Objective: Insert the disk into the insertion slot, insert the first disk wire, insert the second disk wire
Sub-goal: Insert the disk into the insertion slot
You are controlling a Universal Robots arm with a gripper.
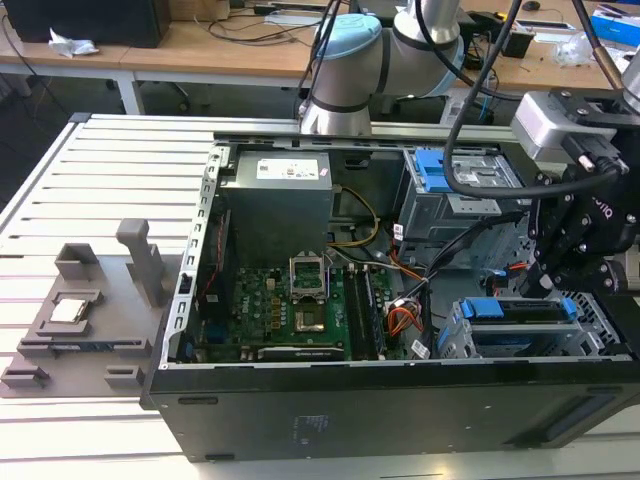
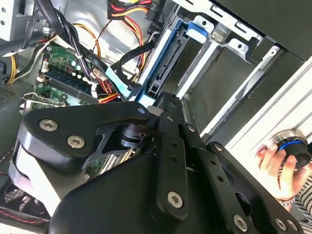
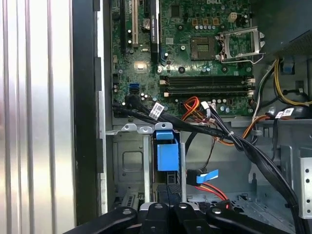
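Gripper (image 3: 169, 215) linkage sits up close in the first wrist view; it's closed. Disk (image 3: 167, 151) is just ahead of it, edge-on in the insertion slot (image 3: 127, 163), apparently mostly seated. I judge it stiff, fairly heavy and shock-sensitive: hold the blue carrier sides, not the connector end. Black cable bundle (image 3: 195, 127) crosses just beyond, soft and likely to snag. Tight room. Case (image 1: 300, 420) rests on slatted table (image 1: 90, 190); person's hand (image 2: 275, 168) is outside the case, beside the gripper.

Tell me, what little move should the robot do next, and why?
Probably nudge the disk a bit deeper into the insertion slot: its blue carrier sits between the cage rails, the gripper is right behind it, and the blue-ended wire lies unplugged.
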